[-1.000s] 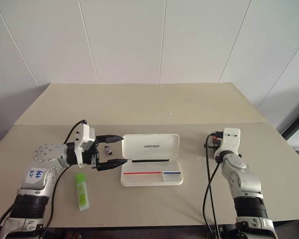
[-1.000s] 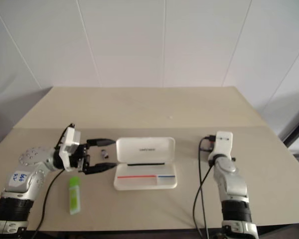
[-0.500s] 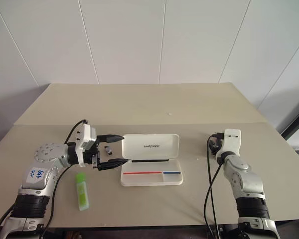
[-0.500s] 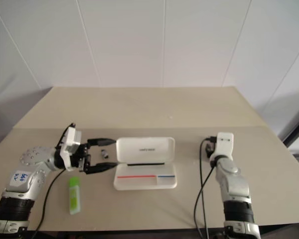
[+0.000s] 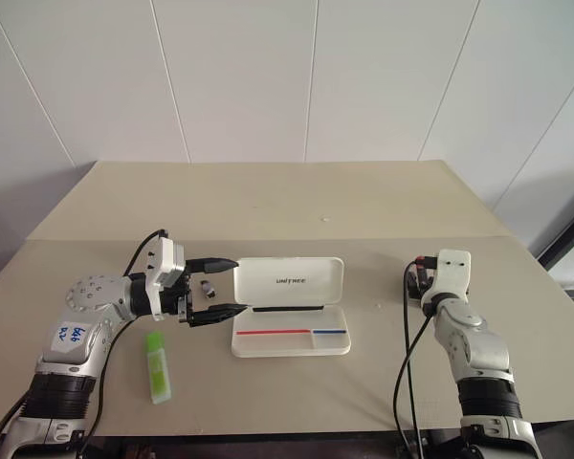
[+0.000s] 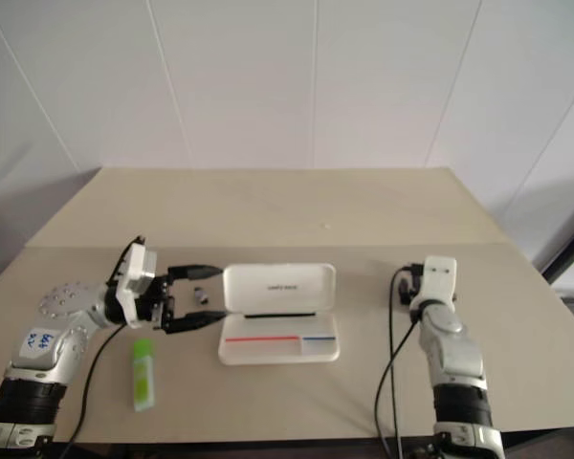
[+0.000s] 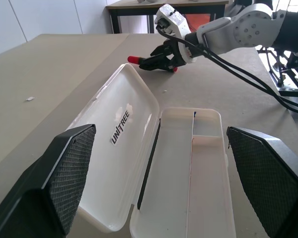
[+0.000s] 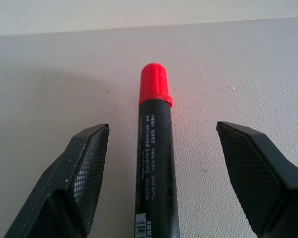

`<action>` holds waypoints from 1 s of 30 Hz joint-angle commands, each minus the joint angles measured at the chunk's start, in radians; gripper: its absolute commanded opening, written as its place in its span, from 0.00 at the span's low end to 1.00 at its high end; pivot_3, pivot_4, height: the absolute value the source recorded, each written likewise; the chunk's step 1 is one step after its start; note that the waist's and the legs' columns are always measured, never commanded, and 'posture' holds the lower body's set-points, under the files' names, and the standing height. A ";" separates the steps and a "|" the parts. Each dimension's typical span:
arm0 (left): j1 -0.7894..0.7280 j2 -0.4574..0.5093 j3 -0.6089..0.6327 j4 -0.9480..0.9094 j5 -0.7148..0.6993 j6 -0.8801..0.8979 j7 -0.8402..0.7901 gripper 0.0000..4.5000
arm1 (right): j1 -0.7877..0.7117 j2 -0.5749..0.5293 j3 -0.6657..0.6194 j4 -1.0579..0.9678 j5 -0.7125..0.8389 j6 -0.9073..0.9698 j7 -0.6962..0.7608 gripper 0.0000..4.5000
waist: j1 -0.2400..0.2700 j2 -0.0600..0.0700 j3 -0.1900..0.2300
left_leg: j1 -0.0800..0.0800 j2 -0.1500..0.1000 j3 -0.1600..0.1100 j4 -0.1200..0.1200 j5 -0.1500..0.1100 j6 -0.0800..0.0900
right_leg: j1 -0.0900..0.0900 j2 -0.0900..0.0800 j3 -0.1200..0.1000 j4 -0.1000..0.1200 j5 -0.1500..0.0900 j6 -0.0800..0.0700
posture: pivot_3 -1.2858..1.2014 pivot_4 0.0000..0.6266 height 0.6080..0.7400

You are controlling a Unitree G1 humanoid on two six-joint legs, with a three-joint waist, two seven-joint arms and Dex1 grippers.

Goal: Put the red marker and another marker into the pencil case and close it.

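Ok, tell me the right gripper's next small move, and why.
Probably close the right gripper on the red marker. Its fingers stand open on either side of the marker, which lies on the table between them, pointing along them. The pencil case already lies open, ready to receive it.

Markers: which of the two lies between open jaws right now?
The red-capped marker, lying on the table between the right gripper's open jaws. The green marker lies alone near the table's front edge, left of the pencil case.
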 commanded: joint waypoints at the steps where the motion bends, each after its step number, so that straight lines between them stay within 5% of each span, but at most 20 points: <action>1: -0.019 0.002 0.007 -0.021 0.000 -0.019 0.005 1.00 | -0.012 -0.015 -0.001 0.026 -0.012 0.064 -0.011 0.98 | 0.000 -0.001 0.000 | 0.000 0.000 0.000 0.000 0.000 0.000 | 0.000 0.000 0.000 0.000 0.000 0.000 | 0.52 0.24 1.00; 17: -0.036 -0.003 -0.002 -0.003 0.008 -0.033 0.006 1.00 | -0.246 -0.114 0.043 0.112 -0.015 0.341 0.047 0.98 | 0.001 0.002 0.001 | -0.002 0.000 0.000 -0.007 0.000 0.000 | -0.005 0.000 0.000 -0.002 -0.001 -0.001 | 0.52 0.24 1.00; 20: -0.040 -0.005 -0.002 0.001 0.010 -0.036 0.005 1.00 | -0.263 -0.122 0.040 0.134 -0.017 0.348 0.045 0.85 | 0.001 0.002 0.001 | -0.002 0.000 0.000 -0.008 0.000 0.000 | -0.005 0.000 0.000 -0.004 -0.001 -0.001 | 0.52 0.24 1.00; 27: -0.044 -0.009 -0.004 0.005 0.012 -0.045 0.005 1.00 | -0.272 -0.129 0.050 0.134 -0.019 0.373 0.055 0.31 | 0.001 0.002 0.001 | -0.002 0.000 0.000 -0.009 0.000 0.000 | -0.005 0.000 0.000 -0.004 -0.001 -0.001 | 0.52 0.24 1.00; 30: -0.046 -0.012 -0.006 0.007 0.014 -0.048 0.004 1.00 | -0.272 -0.131 0.051 0.130 -0.018 0.374 0.059 0.30 | 0.002 0.002 0.001 | -0.002 0.000 0.000 -0.009 0.000 0.000 | -0.004 0.000 0.000 -0.004 -0.001 -0.001 | 0.52 0.24 1.00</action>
